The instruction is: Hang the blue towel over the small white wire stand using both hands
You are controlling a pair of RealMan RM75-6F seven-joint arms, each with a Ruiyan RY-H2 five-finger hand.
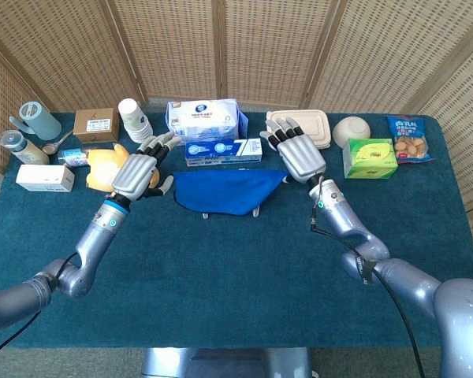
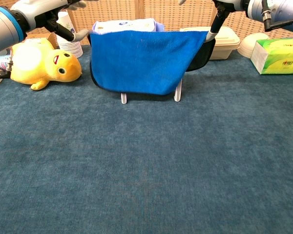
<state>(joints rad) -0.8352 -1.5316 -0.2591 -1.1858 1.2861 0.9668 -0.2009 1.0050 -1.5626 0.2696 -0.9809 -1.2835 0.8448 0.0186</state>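
A dark blue carpeted table [image 1: 221, 268] stands before a folding wicker screen [image 1: 221, 47], and at its middle the blue towel [image 2: 144, 61] hangs draped over the small white wire stand [image 2: 177, 92], only the stand's two feet showing beneath the hem. The towel lies between the two hands. The left hand [image 1: 135, 175] hovers just beside the towel's left edge, fingers spread, holding nothing. The right hand [image 1: 299, 156] is at the towel's right corner, its fingers spread too; in the chest view one fingertip seems to touch the corner, though whether it pinches the cloth I cannot tell.

Along the far edge, counted: one blue-and-white tissue pack [image 1: 205, 118], one flat blue box [image 1: 222, 150] in front of it, one beige lidded food container [image 1: 301, 126], one green tissue box [image 1: 369, 157], one yellow plush duck [image 2: 39, 66], one brown cardboard box [image 1: 94, 124], one white box [image 1: 44, 177], one pale bowl [image 1: 351, 128], one snack bag [image 1: 408, 138], one stack of paper cups [image 1: 132, 116] and two bottles [image 1: 22, 146].
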